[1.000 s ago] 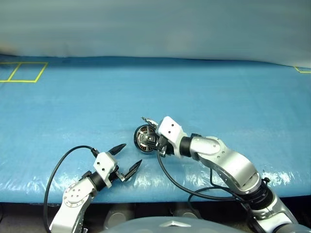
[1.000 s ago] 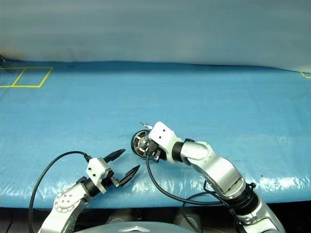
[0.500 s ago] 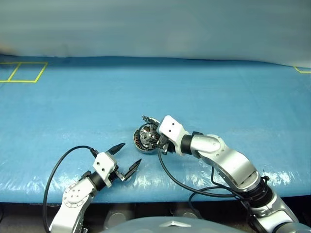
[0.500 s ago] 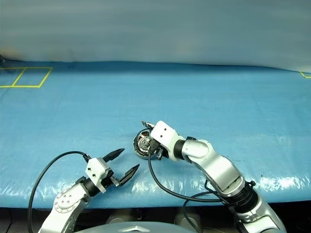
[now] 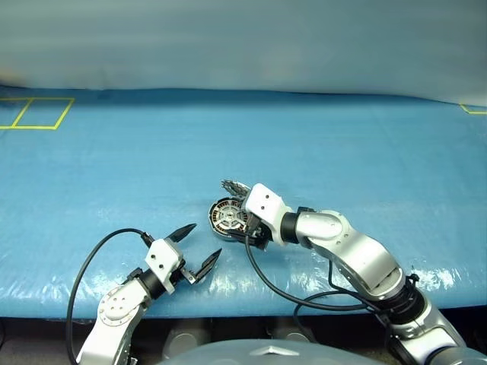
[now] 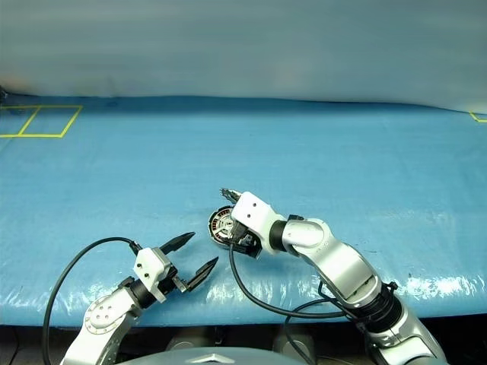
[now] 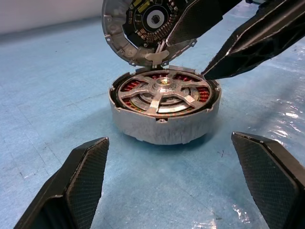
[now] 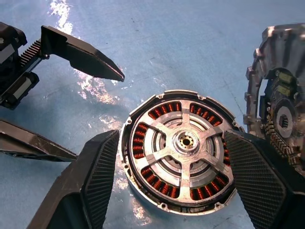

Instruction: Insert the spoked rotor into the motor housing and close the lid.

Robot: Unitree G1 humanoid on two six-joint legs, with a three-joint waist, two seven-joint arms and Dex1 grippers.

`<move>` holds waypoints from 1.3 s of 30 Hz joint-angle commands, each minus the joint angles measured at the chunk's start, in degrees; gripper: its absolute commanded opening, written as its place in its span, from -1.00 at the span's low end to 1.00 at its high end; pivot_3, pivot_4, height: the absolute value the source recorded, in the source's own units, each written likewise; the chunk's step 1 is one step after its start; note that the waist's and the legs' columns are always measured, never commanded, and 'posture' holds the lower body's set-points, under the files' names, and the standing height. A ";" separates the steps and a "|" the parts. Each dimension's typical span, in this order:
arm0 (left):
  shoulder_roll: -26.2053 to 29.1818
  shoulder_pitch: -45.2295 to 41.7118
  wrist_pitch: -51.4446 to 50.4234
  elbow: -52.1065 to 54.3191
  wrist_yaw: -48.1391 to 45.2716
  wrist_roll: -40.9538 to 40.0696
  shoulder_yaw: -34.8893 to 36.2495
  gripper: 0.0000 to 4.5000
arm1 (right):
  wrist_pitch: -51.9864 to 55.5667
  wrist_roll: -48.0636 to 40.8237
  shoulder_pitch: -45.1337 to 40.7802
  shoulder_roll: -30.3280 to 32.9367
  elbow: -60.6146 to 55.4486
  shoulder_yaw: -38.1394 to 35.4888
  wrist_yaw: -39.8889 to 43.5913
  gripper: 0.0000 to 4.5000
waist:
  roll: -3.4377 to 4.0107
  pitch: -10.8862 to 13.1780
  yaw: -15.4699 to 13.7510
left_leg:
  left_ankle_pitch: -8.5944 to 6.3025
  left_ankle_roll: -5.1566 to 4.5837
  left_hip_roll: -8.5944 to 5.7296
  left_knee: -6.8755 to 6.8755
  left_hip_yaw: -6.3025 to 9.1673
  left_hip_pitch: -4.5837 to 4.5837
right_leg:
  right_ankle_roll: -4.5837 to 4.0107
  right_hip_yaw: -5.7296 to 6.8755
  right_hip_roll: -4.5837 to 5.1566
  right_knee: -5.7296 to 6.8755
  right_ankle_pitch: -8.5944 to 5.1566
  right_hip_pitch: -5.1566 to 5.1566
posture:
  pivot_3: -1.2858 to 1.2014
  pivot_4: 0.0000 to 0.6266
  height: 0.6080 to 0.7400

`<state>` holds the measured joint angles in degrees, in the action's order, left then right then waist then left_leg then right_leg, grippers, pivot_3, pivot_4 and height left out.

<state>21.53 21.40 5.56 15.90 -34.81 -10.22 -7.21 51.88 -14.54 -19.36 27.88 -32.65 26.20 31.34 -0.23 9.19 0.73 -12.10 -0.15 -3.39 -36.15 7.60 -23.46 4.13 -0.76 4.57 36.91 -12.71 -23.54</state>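
The motor housing (image 8: 157, 202) lies flat on the blue sheet, a silver puck with copper-brown windings. The spoked rotor (image 8: 185, 141) sits inside it, hub at the centre. The lid (image 7: 143, 28) stands open and upright on its hinge at the far rim, also seen as lid (image 5: 234, 187). My right gripper (image 8: 171, 136) is open, its fingers standing on either side of the housing with nothing held. My left gripper (image 5: 205, 240) is open near the front edge, pointing at the housing (image 7: 164, 124) a short way off.
The table is covered by a blue sheet (image 5: 342, 152). Yellow tape squares (image 5: 34, 112) mark its far left corner. A black cable (image 5: 91, 266) loops from the left wrist near the front edge.
My right gripper's fingers have spread apart from around the housing, and the rotor now lies flatter in the housing. The left arm has not moved.
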 commanded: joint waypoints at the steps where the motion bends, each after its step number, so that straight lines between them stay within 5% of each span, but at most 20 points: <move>1: -0.37 0.32 1.34 0.38 0.41 -0.24 0.37 1.00 | 0.58 -1.74 -0.41 -0.51 -3.25 -3.05 0.38 0.56 | 0.00 0.00 0.00 | 0.00 0.00 0.00 0.00 0.00 0.00 | 0.00 0.00 0.00 0.00 0.00 0.00 | 0.03 -0.52 1.00; 5: -0.42 0.47 1.36 0.37 0.54 -0.25 0.34 1.00 | 1.93 -4.32 0.05 -1.14 -4.50 -5.05 0.78 0.56 | 0.00 0.00 -0.01 | 0.00 0.00 0.00 0.00 0.00 -0.01 | 0.10 0.00 0.00 0.00 0.07 -0.01 | 0.03 -0.52 1.00; 8: -0.42 0.63 1.40 0.39 0.63 -0.34 0.38 1.00 | 3.03 -6.60 0.68 -1.72 -5.24 -6.46 1.25 0.31 | 0.00 0.00 -0.01 | 0.00 0.00 0.00 0.00 0.00 -0.01 | 0.15 0.00 0.00 0.00 0.09 0.00 | 0.03 -0.52 1.00; 17: -0.28 1.20 1.46 0.64 1.09 -0.37 0.60 1.00 | 3.20 -9.67 1.82 -3.29 -6.29 -6.72 1.28 -0.99 | 0.01 0.00 -0.01 | 0.00 0.00 0.00 0.00 0.00 -0.01 | 0.14 -0.01 0.00 0.00 0.09 -0.01 | 0.03 -0.52 1.00; 22: -0.18 1.57 1.29 0.82 1.02 -0.53 0.58 1.00 | 5.36 -28.30 0.60 -4.89 -9.93 -18.61 8.12 -0.99 | 0.01 0.00 -0.03 | 0.00 -0.01 0.01 0.00 0.00 -0.01 | 0.14 0.00 0.00 -0.02 0.09 0.01 | 0.03 -0.52 1.00; 26: -0.24 1.54 1.36 0.74 0.95 -0.58 0.49 1.00 | 3.26 -36.52 -3.37 -10.12 -6.79 -29.22 1.16 -0.99 | 0.03 0.01 0.11 | 0.01 -0.03 0.04 0.00 -0.02 0.02 | 0.05 -0.02 -0.02 0.00 0.06 0.02 | 0.03 -0.52 1.00; 32: -0.40 1.21 1.59 0.32 0.78 -0.45 0.15 1.00 | -2.20 -19.36 -5.38 -7.93 2.33 -27.98 -12.52 -0.99 | 0.05 -0.02 -0.08 | 0.04 -0.01 -0.01 0.00 -0.04 0.07 | 0.01 -0.01 -0.01 -0.02 0.09 -0.02 | 0.03 -0.52 1.00; 39: -0.50 1.13 1.51 -0.03 0.47 -0.54 -0.26 1.00 | -7.79 -11.82 -2.83 -8.16 10.68 -19.64 -10.13 -0.99 | 0.10 -0.01 0.67 | 0.06 0.00 0.04 0.18 -0.27 0.03 | -0.19 -0.09 -0.06 0.01 0.35 -0.10 | 0.03 -0.52 1.00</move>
<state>21.32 22.49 5.78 15.74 -33.99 -10.23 -7.33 46.23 -26.37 -21.60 20.57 -21.66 5.88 20.06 -0.13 9.18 1.40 -12.05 -0.14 -3.33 -35.97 7.32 -23.41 3.94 -0.85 4.49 36.92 -12.36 -23.63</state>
